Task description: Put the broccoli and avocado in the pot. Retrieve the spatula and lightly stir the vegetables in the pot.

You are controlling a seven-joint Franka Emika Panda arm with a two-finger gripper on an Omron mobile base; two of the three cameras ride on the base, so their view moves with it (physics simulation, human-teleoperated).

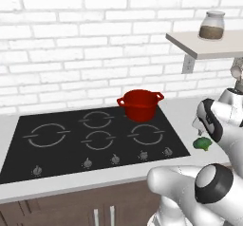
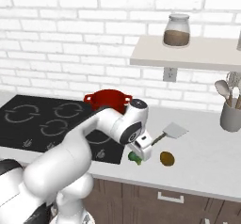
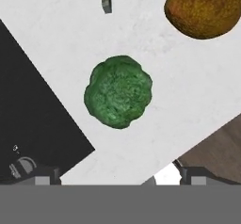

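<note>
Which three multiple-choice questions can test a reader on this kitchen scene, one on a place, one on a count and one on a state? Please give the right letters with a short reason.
1. Where does the broccoli lie?
A. in the red pot
B. on the white counter, right of the cooktop
C. on the wall shelf

2. How many burner rings does the cooktop show?
A. two
B. six
C. four

3. How is the gripper?
A. open, above the broccoli
B. shut on the avocado
C. shut on the spatula

Answers:
1 B: the broccoli rests on the counter beside the cooktop, apart from the red pot.
2 C: four rings are seen on the black glass.
3 A: in the hand view the gripper has its fingertips wide apart with the broccoli ahead of them; the avocado and the spatula lie untouched.
</note>
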